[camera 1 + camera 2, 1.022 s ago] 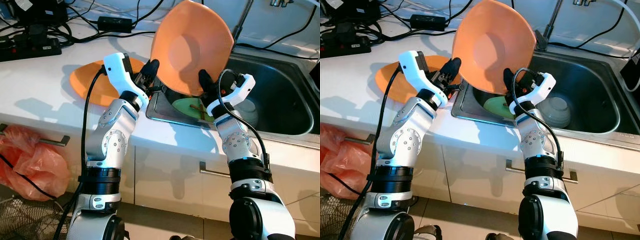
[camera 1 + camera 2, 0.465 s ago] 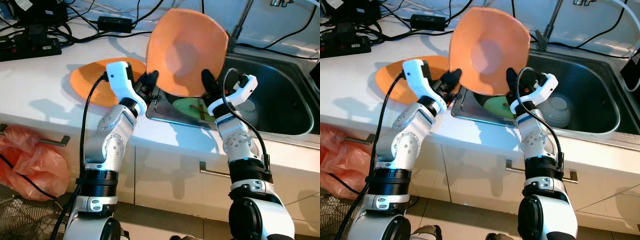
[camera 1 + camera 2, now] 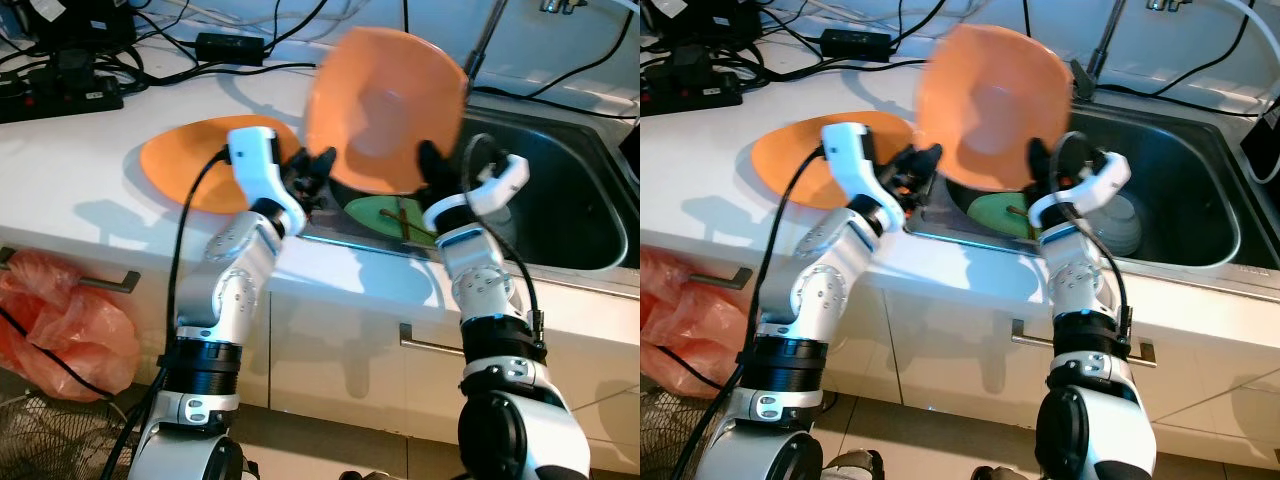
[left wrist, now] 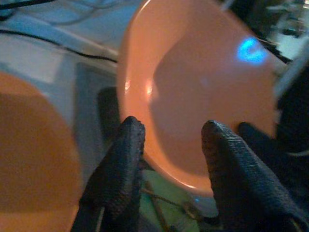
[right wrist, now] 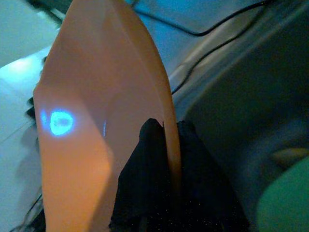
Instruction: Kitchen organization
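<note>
Shifting right since a moment ago, the orange bowl [image 3: 388, 108] now hangs upright over the sink's [image 3: 570, 190] left edge, its rim pinched by the right gripper [image 3: 432, 165]. Beside it, the left gripper [image 3: 318, 168] hovers with fingers [image 4: 126, 159] spread. An orange plate [image 3: 185, 165] lies on the counter [image 3: 80, 170]; a green plate [image 3: 385, 215] sits below in the sink.

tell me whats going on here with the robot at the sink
The robot's right end effector is clamped on the rim of a large orange plastic bowl, holding it tilted up on edge over the left side of the steel sink. The left end effector is open just beside the bowl's lower rim. Under the bowl, a green plate lies in the sink, and a flat orange plate rests on the white countertop to the robot's left.
</note>
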